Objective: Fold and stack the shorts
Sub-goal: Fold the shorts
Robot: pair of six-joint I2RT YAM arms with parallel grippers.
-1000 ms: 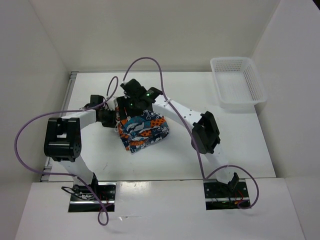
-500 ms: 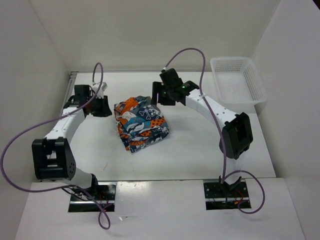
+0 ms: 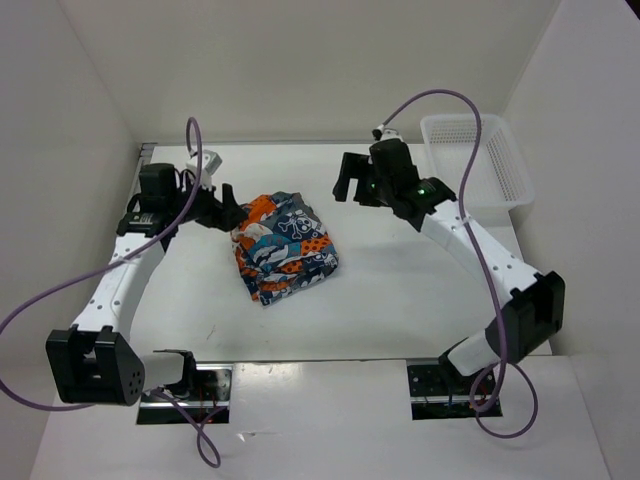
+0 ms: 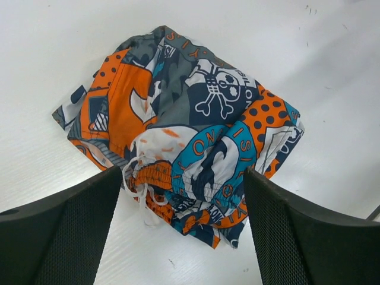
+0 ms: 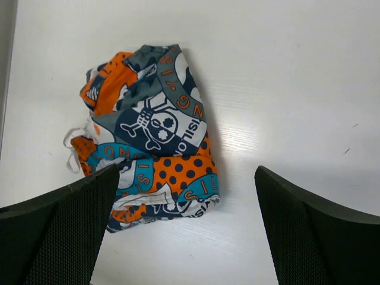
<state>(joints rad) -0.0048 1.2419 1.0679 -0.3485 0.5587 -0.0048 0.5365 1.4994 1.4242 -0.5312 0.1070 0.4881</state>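
As left hand (image 3: 230,205) gapes, shorts (image 3: 285,245) just beside

This is a robotics lab test cell: a plain white counter (image 3: 400,290) is boxed in by bare white panel walls (image 3: 90,90) at 9, 12 and 3 o'clock. Two white-and-black robot arms (image 3: 120,280) trailing looping purple cables (image 3: 440,93) are bolted to metal base plates (image 3: 185,385) at 6 o'clock.
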